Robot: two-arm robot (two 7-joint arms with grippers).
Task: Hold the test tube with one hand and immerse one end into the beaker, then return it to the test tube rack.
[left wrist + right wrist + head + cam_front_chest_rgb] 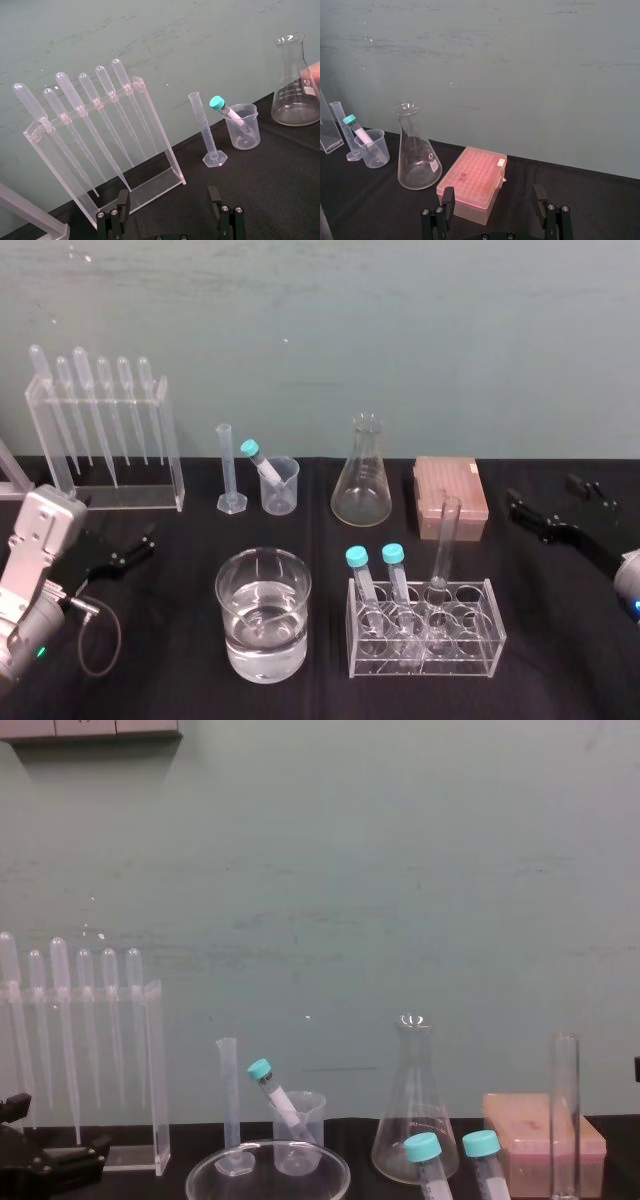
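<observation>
Test tube (447,540): thin bare glass, so I judge it light, slick and breakable; it stands in the clear rack (480,635).
Hold: I'd pinch the upper part gently.
Neighbours: capped tubes (392,580) just beside; water beaker (263,615) near; pink box (450,495) behind.
Grippers: left gripper (167,200) and right gripper (494,192) both spread, empty, well apart from the rack.
</observation>
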